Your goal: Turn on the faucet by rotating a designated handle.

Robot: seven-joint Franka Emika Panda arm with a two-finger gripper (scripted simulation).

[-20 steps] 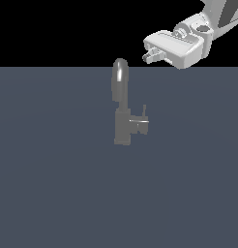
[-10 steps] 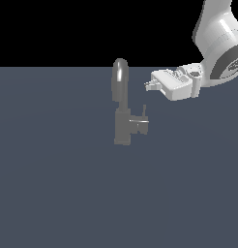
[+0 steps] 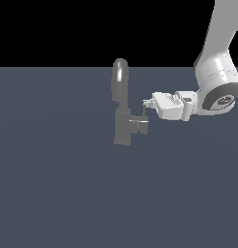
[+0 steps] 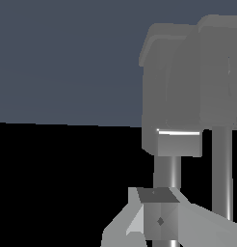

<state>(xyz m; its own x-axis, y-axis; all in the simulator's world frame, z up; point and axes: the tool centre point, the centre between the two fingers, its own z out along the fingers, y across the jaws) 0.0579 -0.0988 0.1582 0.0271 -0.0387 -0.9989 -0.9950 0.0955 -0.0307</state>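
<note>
The grey faucet (image 3: 123, 127) stands on the dark floor, its arched glossy spout (image 3: 120, 77) rising above its boxy body. A blocky side stub (image 3: 139, 126) sticks out toward the exterior view's right, with the thin handle (image 3: 144, 113) standing up from it. My gripper (image 3: 146, 102) is shut and empty. It points horizontally at the faucet, with its fingertips at the handle's upper end. In the wrist view the gripper (image 4: 159, 219) sits just to the left of the handle (image 4: 167, 171), with the faucet body (image 4: 188, 82) and spout (image 4: 221, 169) behind. I cannot tell whether the gripper touches the handle.
The white arm (image 3: 217, 72) comes down from the exterior view's upper right. A flat dark blue-grey floor (image 3: 58, 184) surrounds the faucet, and black background lies above it.
The gripper has come down and toward the exterior view's left, from high at the upper right to the top of the handle. The faucet and handle look unmoved.
</note>
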